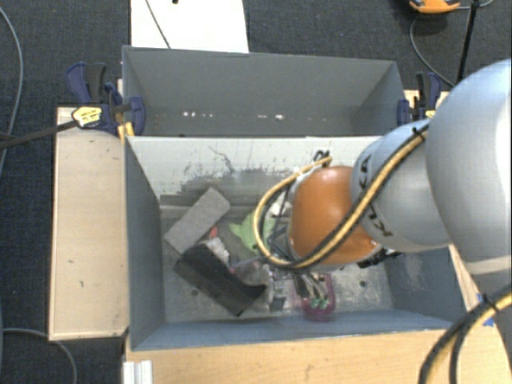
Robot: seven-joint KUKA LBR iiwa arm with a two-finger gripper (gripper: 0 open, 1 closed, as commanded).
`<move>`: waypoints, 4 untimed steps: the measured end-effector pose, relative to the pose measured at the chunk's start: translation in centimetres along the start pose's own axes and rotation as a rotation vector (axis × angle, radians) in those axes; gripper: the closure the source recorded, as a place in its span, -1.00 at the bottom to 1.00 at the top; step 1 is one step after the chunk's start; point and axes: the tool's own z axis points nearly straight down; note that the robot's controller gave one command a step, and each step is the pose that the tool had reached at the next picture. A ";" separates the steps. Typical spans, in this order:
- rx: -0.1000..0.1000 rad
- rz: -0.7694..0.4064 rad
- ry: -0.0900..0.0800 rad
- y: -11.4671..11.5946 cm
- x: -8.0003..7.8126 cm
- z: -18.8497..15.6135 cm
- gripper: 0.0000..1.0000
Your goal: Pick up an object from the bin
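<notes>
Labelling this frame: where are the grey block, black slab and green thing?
grey block point(196, 218), camera view, top face.
black slab point(216, 278), camera view, middle.
green thing point(242, 234), camera view, left part.

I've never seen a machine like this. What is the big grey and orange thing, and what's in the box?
It is a robot arm, seen by a camera looking down from above. It reaches in from the right into a grey metal bin. The orange cover sits on its wrist with cables round it; both are parts of the robot. Below that is the tool, the part that grabs things, down low near the bin's front. In the bin lie a grey block, a black flat thing, something green and something purple. The tool is nearest the black and purple ones. Whether it has grabbed anything, I cannot tell.
</notes>
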 end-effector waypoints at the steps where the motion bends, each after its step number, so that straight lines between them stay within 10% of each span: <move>1: 0.000 0.001 0.000 0.0 0.0 0.0 1.00; 2: 0.000 -0.025 0.005 0.3 -1.4 -5.6 1.00; 3: -0.001 -0.024 -0.003 -0.1 -1.5 -9.6 -1.00; 4: -0.001 -0.021 -0.002 -0.3 -1.2 -8.6 -1.00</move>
